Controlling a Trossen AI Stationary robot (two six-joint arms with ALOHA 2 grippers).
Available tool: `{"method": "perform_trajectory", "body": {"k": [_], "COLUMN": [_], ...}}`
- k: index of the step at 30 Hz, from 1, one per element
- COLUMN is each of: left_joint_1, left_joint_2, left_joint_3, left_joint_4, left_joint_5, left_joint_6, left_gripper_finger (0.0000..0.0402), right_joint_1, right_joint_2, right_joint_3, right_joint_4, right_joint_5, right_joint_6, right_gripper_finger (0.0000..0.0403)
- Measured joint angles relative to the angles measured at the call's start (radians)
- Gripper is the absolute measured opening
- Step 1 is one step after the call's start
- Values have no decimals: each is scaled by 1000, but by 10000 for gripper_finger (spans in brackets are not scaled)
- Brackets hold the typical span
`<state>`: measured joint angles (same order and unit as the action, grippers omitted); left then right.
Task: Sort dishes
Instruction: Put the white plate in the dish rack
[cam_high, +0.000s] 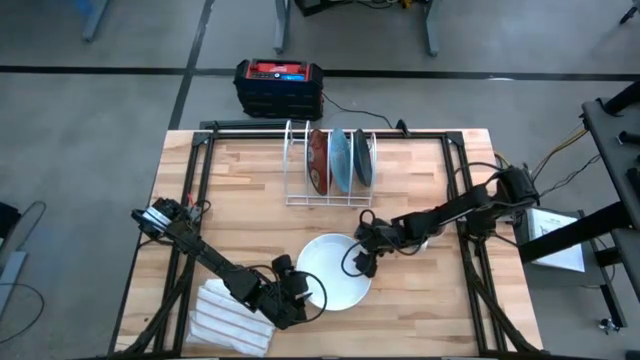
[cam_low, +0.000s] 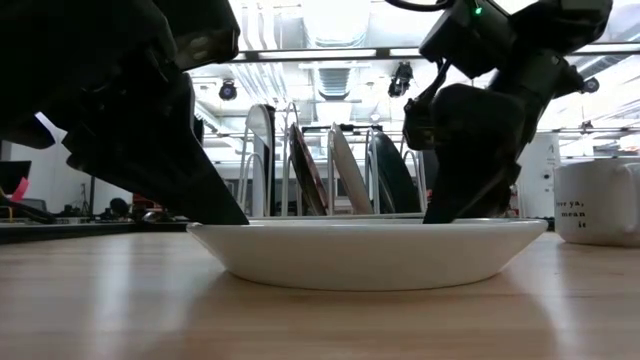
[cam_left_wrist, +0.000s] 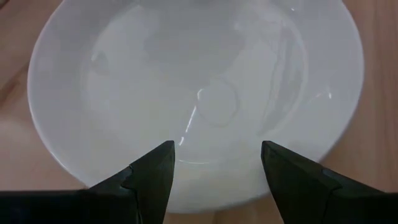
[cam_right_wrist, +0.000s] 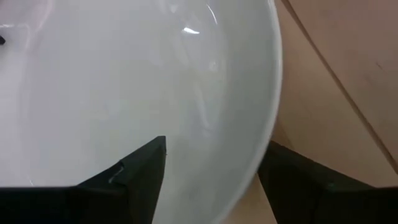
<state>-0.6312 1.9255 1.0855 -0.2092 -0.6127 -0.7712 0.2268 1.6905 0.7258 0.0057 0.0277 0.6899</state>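
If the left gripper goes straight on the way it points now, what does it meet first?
Most likely the white plate. The left gripper, jaws open, points down and forward over the plate's near rim, so it would probably touch the inside of the plate; depth is hard to judge.

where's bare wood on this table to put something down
Free: the wood left of the dish rack, and the far right corner beyond the right gripper. Crowded: the near middle, where the white plate sits between both open grippers, with the left gripper and striped cloth beside it.
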Motion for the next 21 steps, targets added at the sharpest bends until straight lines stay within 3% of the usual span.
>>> {"method": "perform_trajectory", "body": {"k": [13,21], "left_joint_1": [0,0], "left_joint_2": [2,2], "left_joint_3": [-2,-2], "left_joint_4": [8,9], "left_joint_5": [-6,-35], "left_joint_6": [2,3], "left_gripper_finger": [231,231], "right_joint_1": [-11,-11], "right_joint_2": [24,26], "right_joint_3": [0,0], "right_joint_4": [41,33], "right_joint_5": [3,58], "right_joint_6": [-35,-109], "right_gripper_finger": [193,110]}}
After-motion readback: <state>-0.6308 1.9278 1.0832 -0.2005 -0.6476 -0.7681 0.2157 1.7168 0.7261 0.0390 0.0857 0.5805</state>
